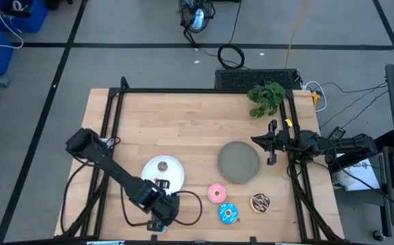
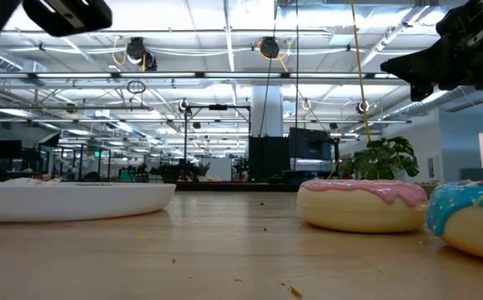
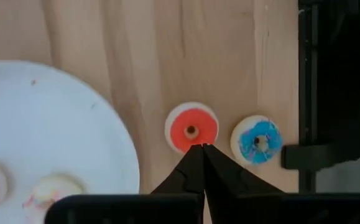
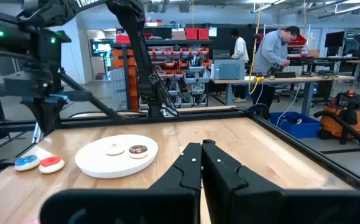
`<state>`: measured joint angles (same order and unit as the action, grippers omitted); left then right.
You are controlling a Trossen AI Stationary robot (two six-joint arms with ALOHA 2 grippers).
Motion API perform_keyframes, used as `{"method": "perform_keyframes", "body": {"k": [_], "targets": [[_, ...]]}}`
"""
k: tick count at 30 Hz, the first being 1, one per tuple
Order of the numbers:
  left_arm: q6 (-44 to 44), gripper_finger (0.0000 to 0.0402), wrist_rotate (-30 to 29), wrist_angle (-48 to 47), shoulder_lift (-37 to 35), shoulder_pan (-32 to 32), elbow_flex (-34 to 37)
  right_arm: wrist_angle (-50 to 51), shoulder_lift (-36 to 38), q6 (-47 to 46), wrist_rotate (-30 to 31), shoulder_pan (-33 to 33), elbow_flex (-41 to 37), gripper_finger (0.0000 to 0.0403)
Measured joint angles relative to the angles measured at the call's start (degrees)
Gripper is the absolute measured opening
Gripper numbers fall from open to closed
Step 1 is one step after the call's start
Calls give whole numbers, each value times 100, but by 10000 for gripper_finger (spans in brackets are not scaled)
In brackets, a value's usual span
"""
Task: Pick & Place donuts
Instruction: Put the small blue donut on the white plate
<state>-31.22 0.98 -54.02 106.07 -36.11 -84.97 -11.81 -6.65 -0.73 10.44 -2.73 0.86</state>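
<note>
My left gripper [image 3: 203, 148] is shut and hovers above the table's near edge [image 1: 159, 199], over the tiny red donut [image 3: 192, 129]; the tiny blue donut [image 3: 258, 139] lies flat beside it. The white plate [image 1: 173, 170] carries the tiny brown donut [image 4: 137, 150] and the tiny white donut [image 4: 114, 148]. The pink donut [image 1: 217, 194], the blue sprinkled donut [image 1: 228, 213] and the brown drizzled donut [image 1: 260, 202] lie flat on the wood. My right gripper [image 4: 201, 146] is shut and waits by the grey plate [image 1: 239, 161], at the table's right side [image 1: 271, 144].
A green leafy plant [image 1: 266, 97] stands at the far right corner. A dark frame rail [image 1: 203, 90] runs around the table. A black cable [image 1: 193, 204] loops in the air near the left gripper. People work at benches [image 4: 273, 50] in the room behind.
</note>
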Motion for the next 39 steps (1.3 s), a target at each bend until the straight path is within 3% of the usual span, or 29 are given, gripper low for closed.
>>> {"method": "perform_keyframes", "body": {"k": [7,11,17,21,28,33,39], "targets": [[116,25,43,554,257,-39,0,8,-22,-11,-2,1,0,0],[172,26,-235,708,290,-230,1,5,-47,-11,-2,-1,0,0],[-784,40,-291,692,285,-523,2,4,-51,-26,-2,-1,0,0],[-1690,87,-192,618,285,-704,2,-6,-51,-55,-1,0,0,0],[-2727,210,-284,630,292,-1016,0,-42,-51,15,3,1,-1,0],[-2848,275,-454,657,376,-1164,2,-42,-51,142,9,1,0,0],[-3056,318,-402,785,605,-1120,2,-43,-51,142,5,1,0,0]]}}
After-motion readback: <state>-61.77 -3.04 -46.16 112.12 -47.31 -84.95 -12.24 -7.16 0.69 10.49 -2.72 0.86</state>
